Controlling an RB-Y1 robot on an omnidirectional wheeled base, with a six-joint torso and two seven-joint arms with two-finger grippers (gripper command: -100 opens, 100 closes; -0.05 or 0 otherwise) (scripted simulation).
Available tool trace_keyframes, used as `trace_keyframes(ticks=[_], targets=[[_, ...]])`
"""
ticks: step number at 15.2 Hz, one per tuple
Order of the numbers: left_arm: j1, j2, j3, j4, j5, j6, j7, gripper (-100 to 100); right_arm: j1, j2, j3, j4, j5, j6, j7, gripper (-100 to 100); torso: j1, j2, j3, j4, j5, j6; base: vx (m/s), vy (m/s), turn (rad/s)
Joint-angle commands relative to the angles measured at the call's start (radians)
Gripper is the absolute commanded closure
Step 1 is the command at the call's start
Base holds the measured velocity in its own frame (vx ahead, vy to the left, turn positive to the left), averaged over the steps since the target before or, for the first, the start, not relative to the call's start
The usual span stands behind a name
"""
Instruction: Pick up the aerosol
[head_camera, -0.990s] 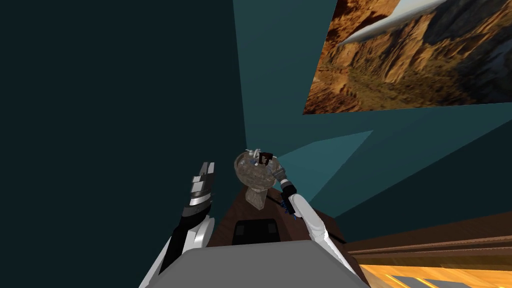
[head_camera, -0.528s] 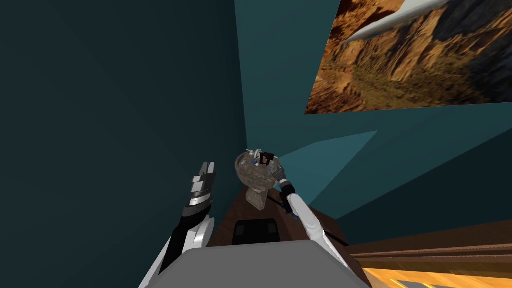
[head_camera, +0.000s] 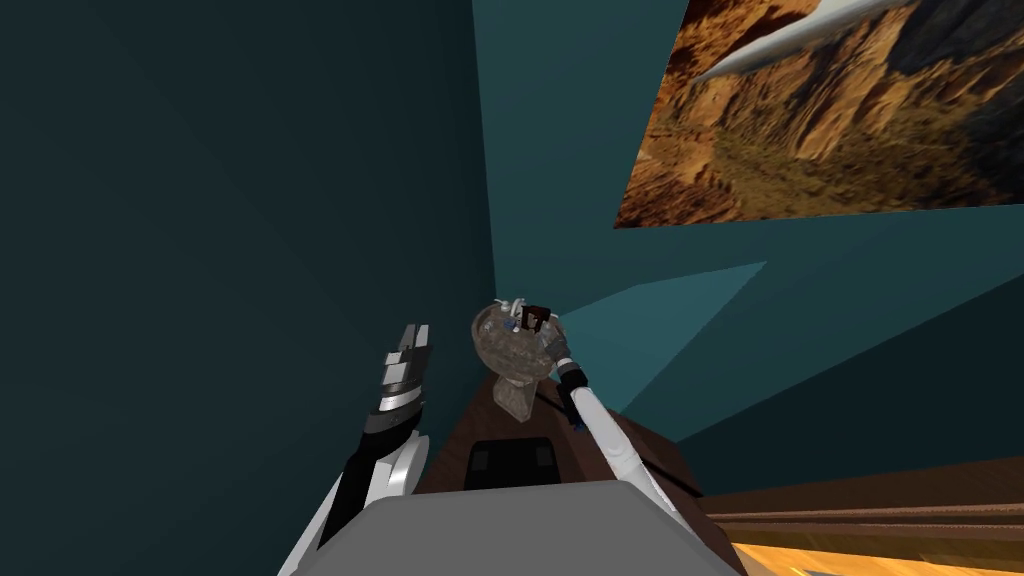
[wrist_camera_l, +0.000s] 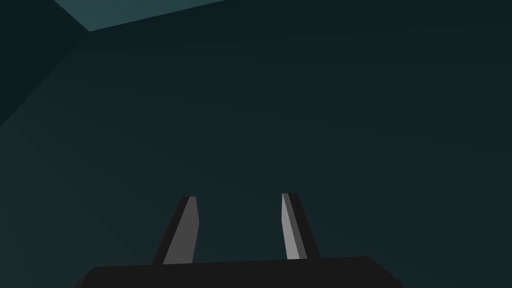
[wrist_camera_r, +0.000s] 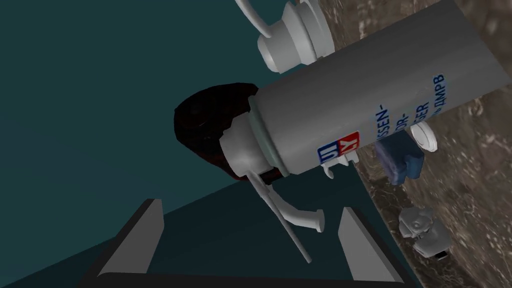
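Observation:
A grey aerosol can (wrist_camera_r: 350, 100) with blue lettering and a red-and-blue badge lies tilted against the rim of a brown stone basin (wrist_camera_r: 475, 175). Its nozzle end points at my hand, and a dark red cap (wrist_camera_r: 205, 125) lies behind the nozzle. My right gripper (wrist_camera_r: 250, 207) is open, with its fingertips just short of the nozzle and nothing between them. In the head view this gripper (head_camera: 535, 318) hangs over the right rim of the pedestal basin (head_camera: 505, 355). My left gripper (head_camera: 410, 340) is raised to the basin's left and stands open (wrist_camera_l: 239, 196).
A white tap (wrist_camera_r: 295, 35), a small blue piece (wrist_camera_r: 400, 162) and a small grey fitting (wrist_camera_r: 422, 232) sit in the basin by the can. Teal walls meet in a corner right behind the basin. A canyon picture (head_camera: 830, 110) hangs on the right wall. A brown wooden top (head_camera: 455, 445) lies below.
My head view has drifted a little, so the picture now sits slightly further right. My right forearm has shifted slightly while its gripper stays over the basin. The left arm is unmoved.

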Motion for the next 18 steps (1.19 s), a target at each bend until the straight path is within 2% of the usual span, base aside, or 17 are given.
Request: trace_keyframes(ticks=[1,5,9,12,13,14,18], targets=[[0.0,0.0,0.0,0.0,0.0,0.0,0.0,0,-0.005,0.001,0.005,0.01,0.038,0.013,0.014,-100,0.0,0.0,0.0,0.0,0.0,0.0,0.013,0.016,0.013],[0.0,0.0,0.0,0.0,0.0,0.0,0.0,0,-0.019,0.008,0.019,0.036,0.125,0.043,0.053,-100,0.0,0.0,0.0,0.0,0.0,0.0,0.012,0.017,0.014],[0.0,0.0,0.0,0.0,0.0,0.0,0.0,0,-0.027,0.011,0.025,0.049,0.174,0.058,0.073,-100,0.0,0.0,0.0,0.0,0.0,0.0,0.01,0.014,0.011],[0.0,0.0,0.0,0.0,0.0,0.0,0.0,0,-0.04,0.0,-0.005,0.039,0.136,0.014,0.075,-100,0.0,-0.001,-0.001,0.0,0.0,0.0,0.057,0.027,-0.048],[0.0,0.0,0.0,0.0,0.0,0.0,0.0,0,-0.033,0.007,0.006,0.04,0.146,0.032,0.075,-100,0.001,-0.004,-0.002,-0.001,0.0,0.0,0.071,0.038,-0.047],[0.0,0.0,0.0,0.0,0.0,0.0,0.0,0,-0.034,0.006,0.004,0.04,0.144,0.026,0.076,100,0.001,-0.004,-0.002,-0.001,0.0,0.0,0.023,0.013,-0.002],[0.0,0.0,0.0,0.0,0.0,0.0,0.0,0,-0.034,0.006,0.003,0.04,0.145,0.027,0.077,100,-0.001,0.0,0.0,0.0,0.0,0.0,0.004,0.002,-0.001]])
